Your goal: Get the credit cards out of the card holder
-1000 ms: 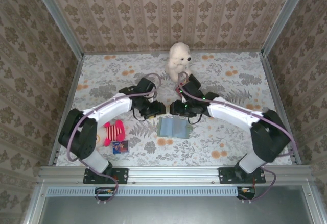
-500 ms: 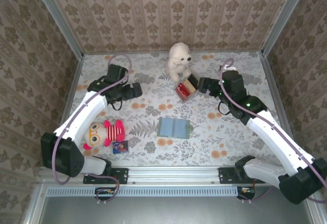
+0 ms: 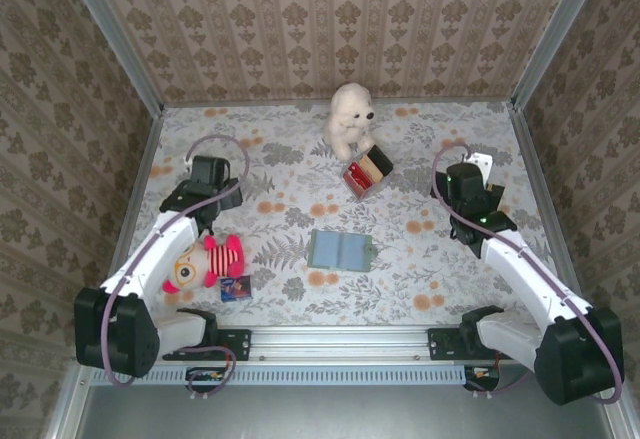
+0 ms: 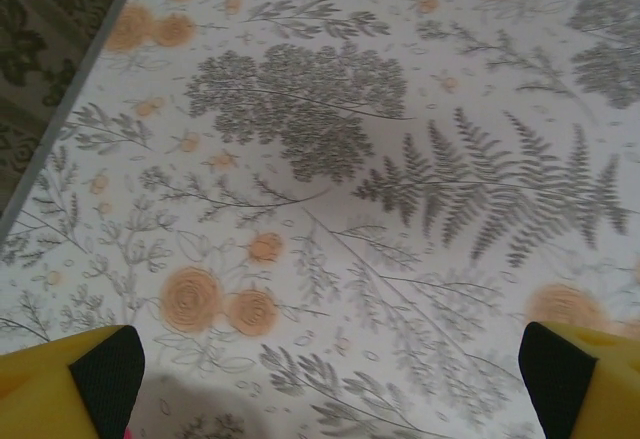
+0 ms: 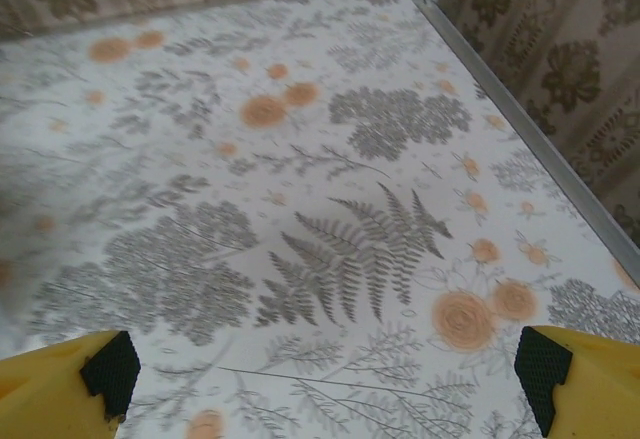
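Both arms drawn back from the table centre to the sides since the earlier frame. Left gripper (image 4: 330, 379) and right gripper (image 5: 327, 377): yellow fingers (image 4: 35, 389) spread wide, empty, over floral-print tabletop (image 4: 300, 109). Flat sage-green folding card holder (image 3: 340, 250): lies open mid-table between the arms, untouched, probably left clear for a fresh approach. Credit cards: too small to make out in its pockets.

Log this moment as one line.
left gripper: open, empty | right gripper: open, empty | flat sage-green folding card holder: lying open, apart from both grippers | grasp: none
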